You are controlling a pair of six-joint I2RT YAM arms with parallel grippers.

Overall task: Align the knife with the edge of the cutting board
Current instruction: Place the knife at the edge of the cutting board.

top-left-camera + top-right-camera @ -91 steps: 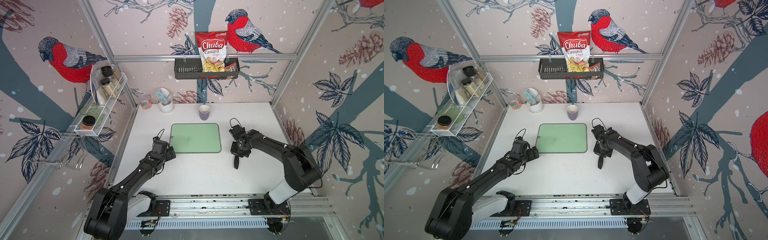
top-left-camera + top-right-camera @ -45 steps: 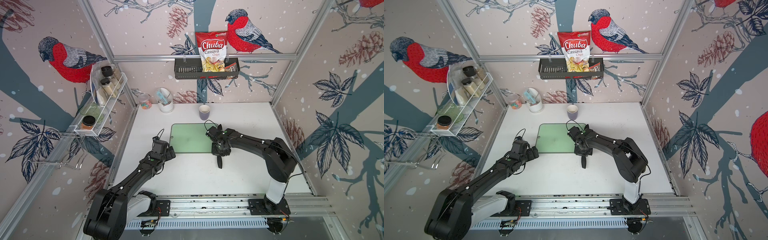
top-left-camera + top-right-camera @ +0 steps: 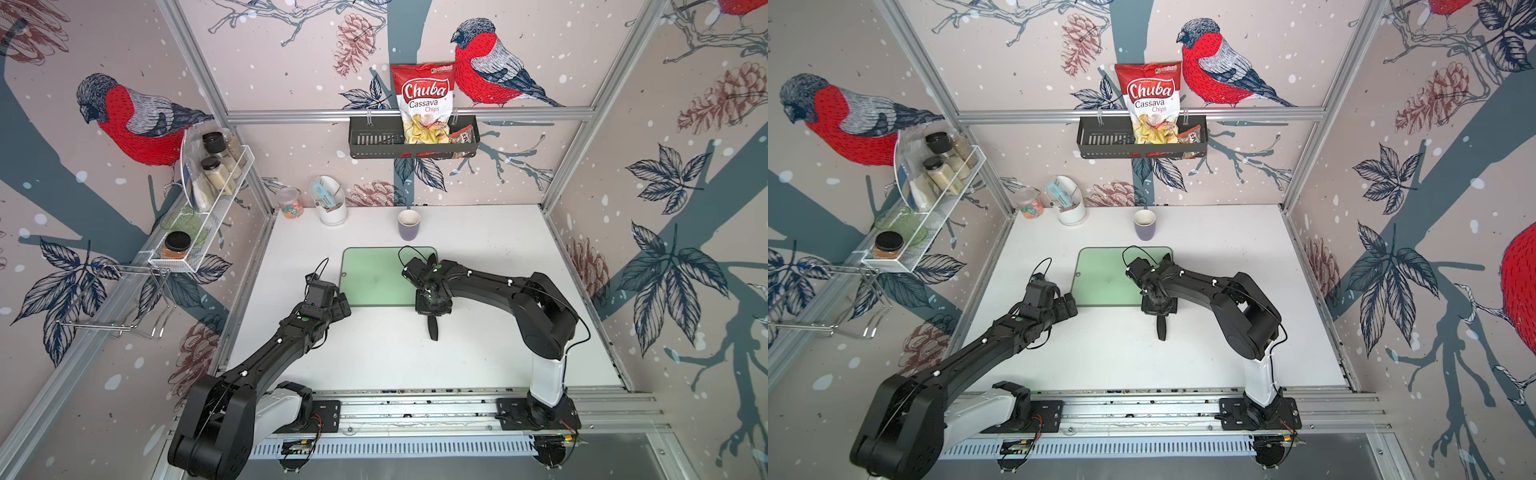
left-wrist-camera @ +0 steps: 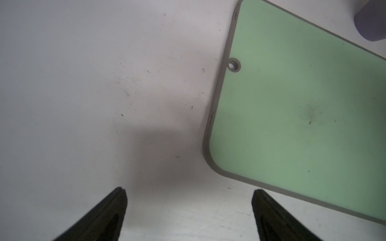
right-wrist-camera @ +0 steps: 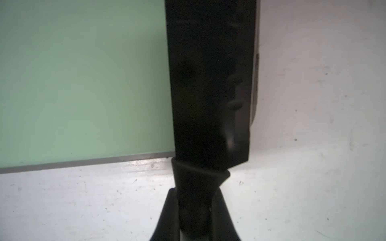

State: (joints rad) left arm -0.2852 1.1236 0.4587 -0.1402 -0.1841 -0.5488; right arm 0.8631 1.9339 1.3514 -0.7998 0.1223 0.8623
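Note:
The pale-green cutting board (image 3: 376,276) (image 3: 1111,276) lies flat mid-table. My right gripper (image 3: 433,315) (image 5: 195,192) is shut on the black handle of the knife (image 3: 433,330) (image 5: 208,83), just off the board's near right corner. The blade runs along the board's right short edge and covers that strip; a sliver of grey rim (image 5: 256,83) shows beside it. Whether the blade rests on the board I cannot tell. My left gripper (image 3: 338,305) (image 4: 189,191) stands open and empty over bare table by the near left corner of the board (image 4: 292,104).
A purple cup (image 3: 408,224) (image 3: 1144,224) stands just behind the board. A white holder (image 3: 332,208) and a candy jar (image 3: 291,203) sit at the back left. Wire racks hang on the left wall, a black basket with chips on the back wall.
My right arm has carried the knife leftwards, from the table right of the board to the board's right edge. The left arm has not moved.

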